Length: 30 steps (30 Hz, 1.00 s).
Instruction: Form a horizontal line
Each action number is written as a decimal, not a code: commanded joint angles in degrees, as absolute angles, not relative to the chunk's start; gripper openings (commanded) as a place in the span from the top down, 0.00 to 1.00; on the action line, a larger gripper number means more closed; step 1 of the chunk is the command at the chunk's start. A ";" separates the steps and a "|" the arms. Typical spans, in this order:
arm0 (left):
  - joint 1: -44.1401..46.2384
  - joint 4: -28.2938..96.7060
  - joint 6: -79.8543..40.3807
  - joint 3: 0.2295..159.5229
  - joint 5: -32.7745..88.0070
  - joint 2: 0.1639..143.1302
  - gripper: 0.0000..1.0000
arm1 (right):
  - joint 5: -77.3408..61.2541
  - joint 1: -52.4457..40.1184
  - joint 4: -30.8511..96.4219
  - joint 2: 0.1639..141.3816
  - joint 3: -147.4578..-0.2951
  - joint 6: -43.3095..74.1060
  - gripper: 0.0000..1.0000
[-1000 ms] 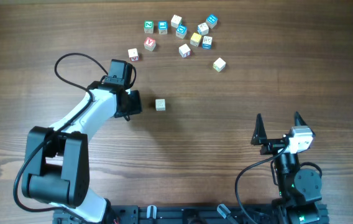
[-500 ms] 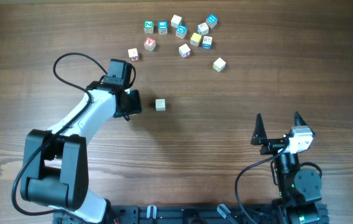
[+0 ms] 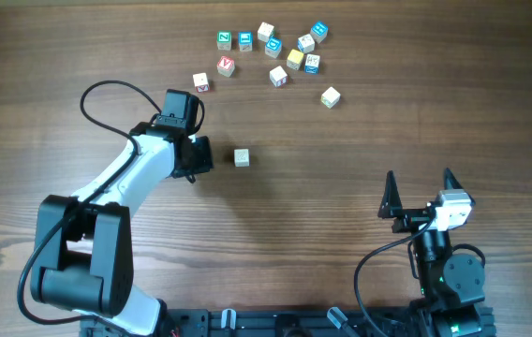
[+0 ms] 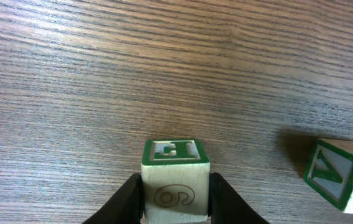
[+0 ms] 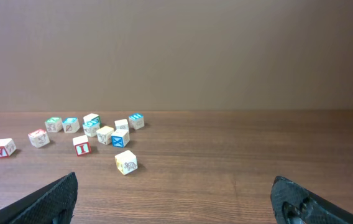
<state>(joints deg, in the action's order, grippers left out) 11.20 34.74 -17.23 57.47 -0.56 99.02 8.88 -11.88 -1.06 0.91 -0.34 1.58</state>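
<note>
The left gripper [image 4: 175, 186] was closed on a green-framed letter cube [image 4: 175, 157], with its two dark fingers [image 4: 125, 200] pressed against the cube's opposite sides. The cube's upper face had a green border around a letter, and the cream face toward the camera bore a round engraved figure. Whether the cube rested on the wooden table [image 3: 341, 234] or hung just above it could not be told.

From overhead, the gripper hid this cube. Just to its right, not touching, stood a lone cube [image 3: 242, 157] near the middle of the table. In the left wrist view it showed a green-edged face.

The horizontal line [image 3: 242, 157] was not yet formed, with only that one cube set down and the held cube near it.

Farther off, toward the far edge of the table, lay a loose scatter of coloured letter cubes [image 3: 275, 47]. A red-faced cube [image 3: 200, 82] and a pale yellow cube [image 3: 330, 96] sat at its fringes.

The right gripper [image 3: 419, 178] stood well apart at the near right. Its fingers were spread wide and held nothing.
</note>
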 commanded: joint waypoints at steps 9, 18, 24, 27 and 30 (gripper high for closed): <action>11.44 44.14 -16.95 67.18 -0.08 95.64 0.76 | 9.43 -11.60 -1.23 0.64 -0.30 1.08 0.00; 21.04 44.53 -20.03 70.74 -0.10 95.64 0.75 | 9.41 -11.60 -1.23 0.64 -0.30 1.08 0.00; 24.27 42.92 -22.94 70.74 -0.12 95.64 0.75 | 9.43 -11.60 -1.23 0.64 -0.32 1.10 0.00; 24.67 42.54 -23.22 70.74 -0.08 95.64 0.75 | 9.43 -11.60 -1.23 0.64 -0.32 1.08 0.00; 25.26 42.63 -23.22 70.72 -0.10 95.64 0.76 | 9.43 -11.60 -1.23 0.64 -0.30 1.08 0.00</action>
